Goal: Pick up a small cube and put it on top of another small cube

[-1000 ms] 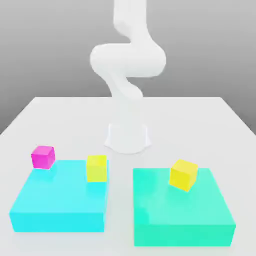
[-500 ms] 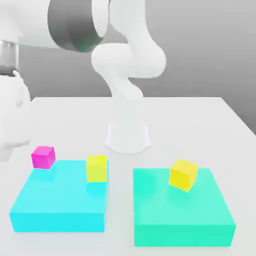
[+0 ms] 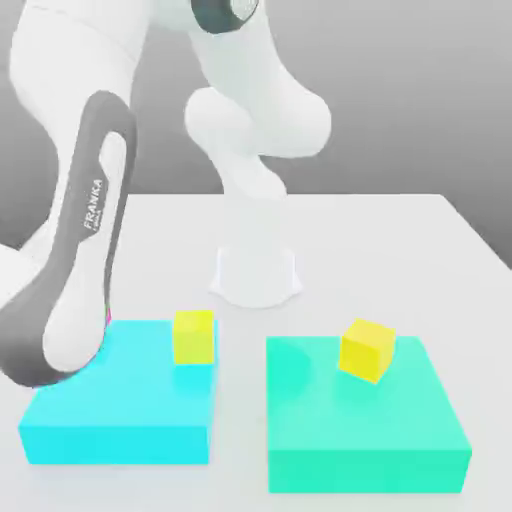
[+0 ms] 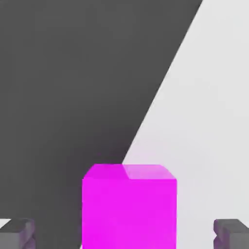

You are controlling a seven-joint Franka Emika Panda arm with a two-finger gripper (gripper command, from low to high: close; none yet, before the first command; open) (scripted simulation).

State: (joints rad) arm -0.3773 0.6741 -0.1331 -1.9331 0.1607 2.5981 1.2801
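Note:
In the hand view a magenta cube (image 4: 129, 209) sits between my gripper's (image 4: 125, 234) two grey fingertips (image 4: 17, 233), with a clear gap on each side, so the gripper is open and not touching it. In the exterior view my arm's forearm (image 3: 75, 270) reaches down at the left, in front of the far left corner of the cyan block (image 3: 120, 420). One yellow cube (image 3: 193, 336) stands on the cyan block's far right corner. Another yellow cube (image 3: 367, 350), slightly turned, rests on the green block (image 3: 370, 430).
The robot's white base (image 3: 256, 275) stands on the white table (image 3: 400, 240) behind the two blocks. A narrow strip of table separates the cyan block from the green one.
The arm has swung down from the upper left of the exterior view and now covers the spot where the magenta cube stood. The yellow cubes and both blocks have not moved.

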